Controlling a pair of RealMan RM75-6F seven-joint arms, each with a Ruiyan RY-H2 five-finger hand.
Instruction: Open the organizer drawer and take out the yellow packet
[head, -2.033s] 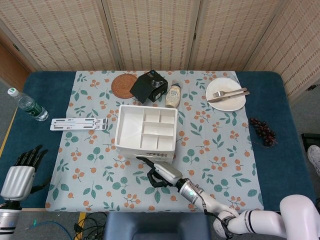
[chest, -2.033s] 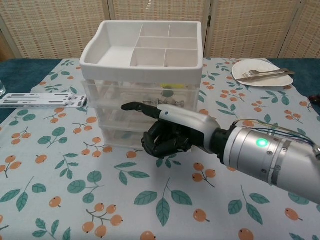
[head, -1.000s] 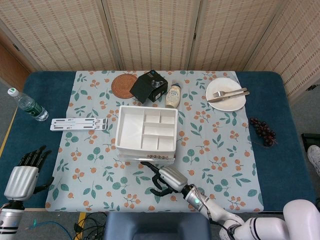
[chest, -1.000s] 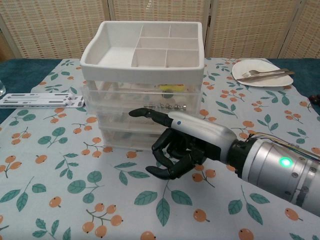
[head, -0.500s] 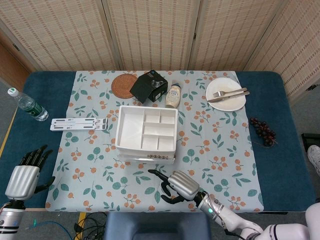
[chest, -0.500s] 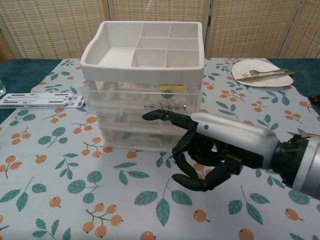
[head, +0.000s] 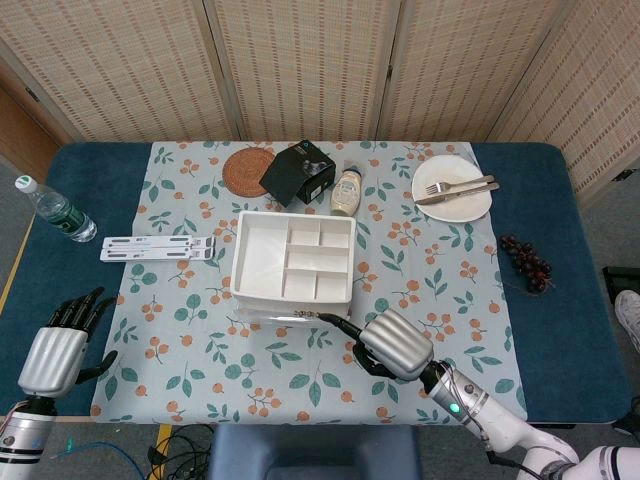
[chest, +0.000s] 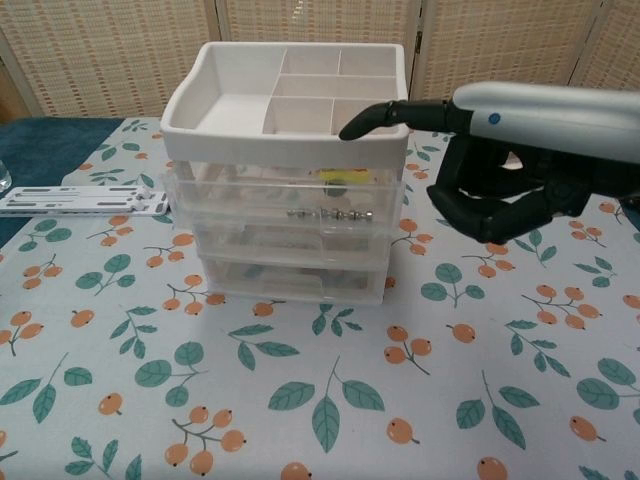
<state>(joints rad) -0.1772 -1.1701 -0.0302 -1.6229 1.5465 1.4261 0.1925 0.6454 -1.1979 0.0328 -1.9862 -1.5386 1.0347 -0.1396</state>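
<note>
From the head view, you look down on a white plastic organizer (head: 293, 262) at the middle of a leaf-and-berry patterned cloth (head: 200, 330); its divided top tray and the front of a clear drawer show from here. Your right hand (head: 392, 345), silver-backed with dark fingers, sits just in front of the organizer toward its right corner, one finger stretched toward the front edge and the rest curled under, holding nothing. Your left hand (head: 58, 352) hovers well to the left of the organizer above the blue table (head: 30, 280), fingers straight and slightly apart, empty. Behind the organizer lie a round woven coaster (head: 247, 171), a black box (head: 298, 172) and a small jar (head: 346, 191); behind and to the right, a white plate (head: 452, 187) with cutlery. A water bottle (head: 53, 210) lies far left.

From the chest view, you see what the top view mostly hides: clear, glossy drawers stacked under the tray (chest: 287, 97). The yellow packet (chest: 337, 178) shows dimly through the top drawer (chest: 285, 196), right of centre. The drawer front stands slightly forward of the tray. Your right hand (chest: 500, 170) hovers at the organizer's upper right, one finger extended level with the tray rim, the others curled in. Your left hand falls outside this view.
</note>
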